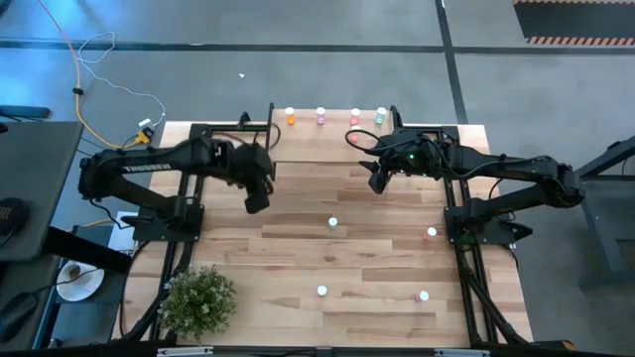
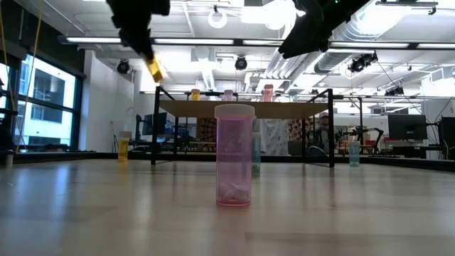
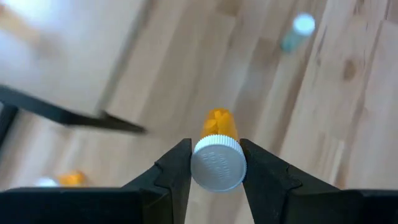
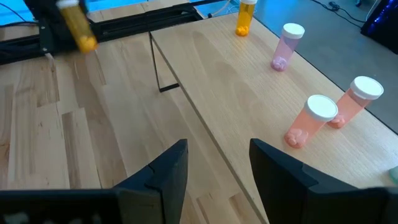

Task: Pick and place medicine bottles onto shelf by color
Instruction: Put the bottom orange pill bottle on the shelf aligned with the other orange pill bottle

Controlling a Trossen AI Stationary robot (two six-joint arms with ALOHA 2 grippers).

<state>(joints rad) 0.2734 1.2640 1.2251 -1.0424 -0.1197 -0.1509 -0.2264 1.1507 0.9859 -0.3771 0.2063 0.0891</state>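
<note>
At the left of the high view, the left gripper (image 1: 256, 201) hangs over the bare tabletop (image 1: 298, 258), its fingers (image 3: 177, 174) closed on an orange bottle (image 3: 217, 134) just below its white cap (the cap faces the wrist camera, so the contents are hidden). In the low view that bottle shows tilted, high in the upper left, clear of the table.

Along the top centre of the high view stands the shelf (image 1: 327, 139), with bottles in a row at its far edge: an orange one (image 1: 290, 117), a pink-purple one (image 1: 321, 117), a red one (image 1: 355, 117) and a pale green one (image 1: 380, 116). Another red bottle (image 4: 312, 121) stands beside the red one, as the right wrist view shows; small pale shapes sit at the bottom of both and of the pink-purple one.

Right of centre, the right gripper (image 1: 378, 181) hovers at the shelf's front edge, its jaws apart and holding nothing.

Loose bottles (image 1: 332, 225) dot the lower middle and right of the table; from above mostly their caps show, so their colours are hard to tell. The pink-purple bottle (image 2: 234, 156) nearest the low camera stands upright with pale tablets at its base, and partly hides a greenish one behind it.
</note>
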